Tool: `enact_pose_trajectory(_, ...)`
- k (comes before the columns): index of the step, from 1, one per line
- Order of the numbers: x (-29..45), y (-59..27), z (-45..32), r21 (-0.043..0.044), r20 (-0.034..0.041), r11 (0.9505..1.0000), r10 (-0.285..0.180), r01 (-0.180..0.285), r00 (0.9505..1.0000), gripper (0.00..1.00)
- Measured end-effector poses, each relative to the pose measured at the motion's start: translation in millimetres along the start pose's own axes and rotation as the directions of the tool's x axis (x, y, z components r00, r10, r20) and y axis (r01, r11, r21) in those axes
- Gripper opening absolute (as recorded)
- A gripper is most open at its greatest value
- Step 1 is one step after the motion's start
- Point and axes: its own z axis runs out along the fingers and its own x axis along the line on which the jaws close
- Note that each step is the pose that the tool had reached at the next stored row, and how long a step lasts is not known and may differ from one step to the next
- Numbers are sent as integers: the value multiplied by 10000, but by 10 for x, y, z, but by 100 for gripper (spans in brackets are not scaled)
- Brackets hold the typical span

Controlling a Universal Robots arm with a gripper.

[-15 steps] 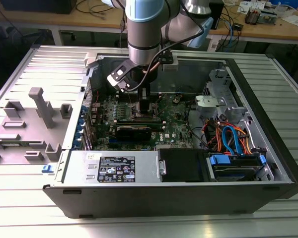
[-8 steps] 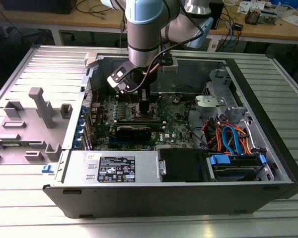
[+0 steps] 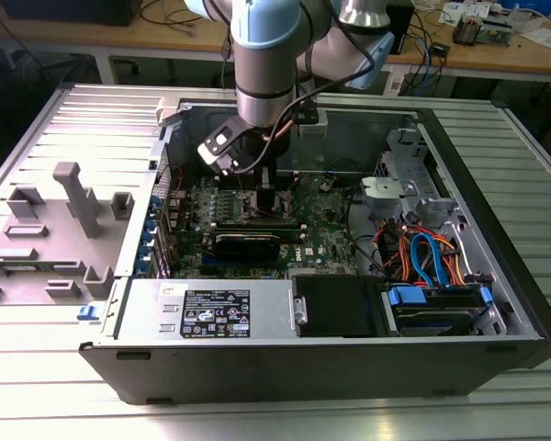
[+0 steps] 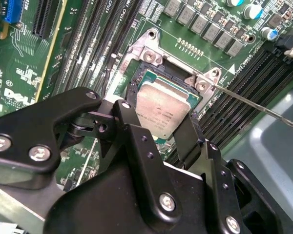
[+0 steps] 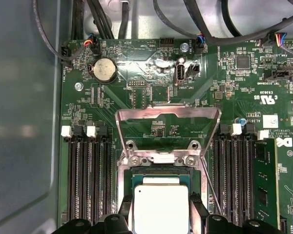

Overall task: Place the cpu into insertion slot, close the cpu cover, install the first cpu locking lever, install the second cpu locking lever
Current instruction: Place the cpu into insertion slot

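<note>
Step 1 in hand: gripper (image 4: 161, 123) jaws pinch cpu (image 5: 161, 209) in or just above slot (image 4: 177, 73), 10 o'clock of case (image 3: 147, 312) middle in exterior view, cover (image 5: 132, 114) raised open; seating likely needs chip level, square to rim.

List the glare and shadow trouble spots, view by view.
Exterior view: strong light washes out the ribbed table in the foreground, while the motherboard sits dim inside the case. First wrist view: glare bleaches the cpu top to near white, and the raised cpu cover glints. Second wrist view: the cpu is evenly lit, its surface marks visible.
</note>
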Motion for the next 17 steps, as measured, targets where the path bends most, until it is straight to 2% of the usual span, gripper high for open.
enact_pose_trajectory(10, 0, 0, 10, -1, -2, 10000, 0, 0, 10000, 55)
enact_pose_trajectory(17, -4, -2, 48, 1, 1, 10000, 4, -4, 10000, 55)
